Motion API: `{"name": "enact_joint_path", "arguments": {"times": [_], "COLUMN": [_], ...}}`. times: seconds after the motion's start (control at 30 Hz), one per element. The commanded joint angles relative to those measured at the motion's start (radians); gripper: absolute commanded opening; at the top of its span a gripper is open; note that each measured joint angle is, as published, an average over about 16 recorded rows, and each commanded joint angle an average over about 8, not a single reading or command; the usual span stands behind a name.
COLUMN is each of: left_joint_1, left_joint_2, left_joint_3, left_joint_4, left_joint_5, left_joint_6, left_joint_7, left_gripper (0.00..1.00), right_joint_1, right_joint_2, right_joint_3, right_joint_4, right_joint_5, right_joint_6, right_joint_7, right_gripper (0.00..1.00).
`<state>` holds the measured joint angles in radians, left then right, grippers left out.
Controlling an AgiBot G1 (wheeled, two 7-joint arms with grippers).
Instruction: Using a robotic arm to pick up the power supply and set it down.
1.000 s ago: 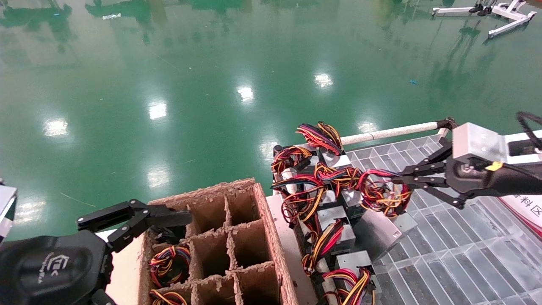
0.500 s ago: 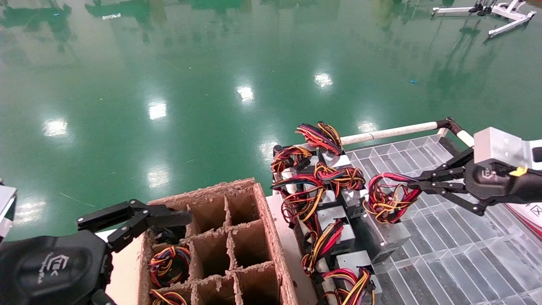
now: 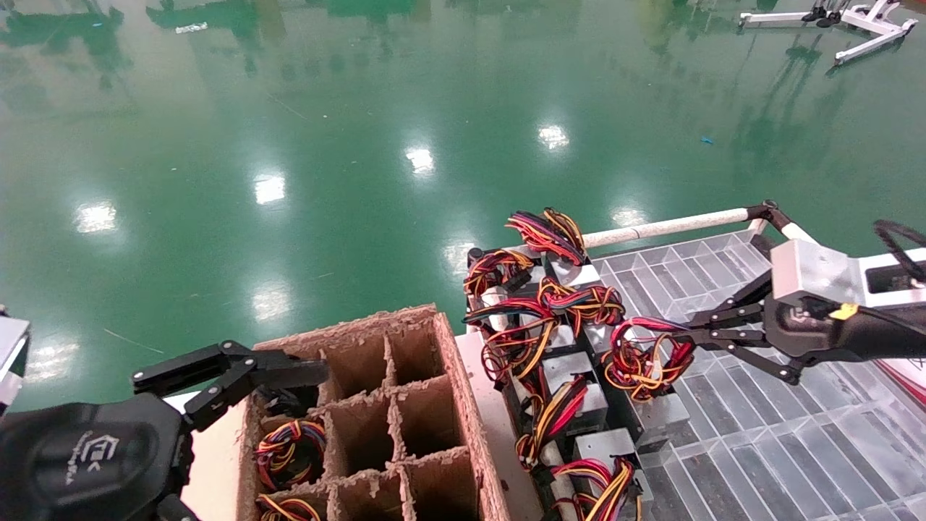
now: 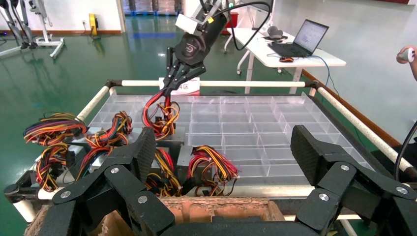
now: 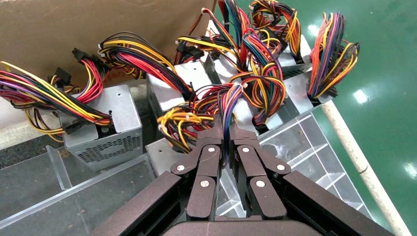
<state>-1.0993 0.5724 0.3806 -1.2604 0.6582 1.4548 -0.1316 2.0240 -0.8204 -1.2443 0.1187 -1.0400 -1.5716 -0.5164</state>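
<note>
My right gripper [image 3: 687, 334] is shut on the red, yellow and black wire loop [image 3: 640, 358] of one power supply. Its silver-grey box [image 3: 657, 418] hangs tilted under the loop, low over the clear tray [image 3: 781, 434], just right of the other supplies. I cannot tell whether the box touches the tray. The right wrist view shows the gripper [image 5: 223, 129] pinching the wires [image 5: 196, 110] above the box [image 5: 162, 157]. In the left wrist view the same gripper [image 4: 169, 88] holds the loop [image 4: 160, 115]. My left gripper [image 3: 318, 373] is parked open, with nothing in it, over the cardboard box [image 3: 441, 391].
Several other power supplies [image 3: 539, 325] with wire bundles crowd the tray's left side. The cardboard box has divider cells, and the near-left ones hold wire bundles [image 3: 289, 445]. A white rail [image 3: 665, 226] borders the tray's far edge. Green floor lies beyond.
The right gripper first moved a little rightward, with the held power supply already out of the cluster. It has since come back a little to the left and lower, and the box now sits lower over the tray.
</note>
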Motion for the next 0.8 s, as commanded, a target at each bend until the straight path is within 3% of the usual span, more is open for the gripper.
{"name": "enact_joint_path", "arguments": {"times": [0.03, 0.6, 0.8], "left_joint_1": [0.000, 0.000, 0.000], "left_joint_2": [0.000, 0.000, 0.000], "left_joint_3": [0.000, 0.000, 0.000], "left_joint_4": [0.000, 0.000, 0.000], "left_joint_5": [0.000, 0.000, 0.000], "left_joint_6": [0.000, 0.000, 0.000], "left_joint_7": [0.000, 0.000, 0.000], "left_gripper": [1.00, 1.00, 1.00], "right_joint_1": [-0.002, -0.004, -0.044], "right_joint_2": [-0.006, -0.004, 0.006], "right_joint_3": [-0.003, 0.001, 0.042], "right_joint_4": [0.001, 0.003, 0.052], "right_joint_5": [-0.001, -0.001, 0.012], "right_joint_6": [0.001, 0.001, 0.005], "right_joint_7": [0.001, 0.003, 0.032], "right_gripper": [1.00, 1.00, 1.00]}}
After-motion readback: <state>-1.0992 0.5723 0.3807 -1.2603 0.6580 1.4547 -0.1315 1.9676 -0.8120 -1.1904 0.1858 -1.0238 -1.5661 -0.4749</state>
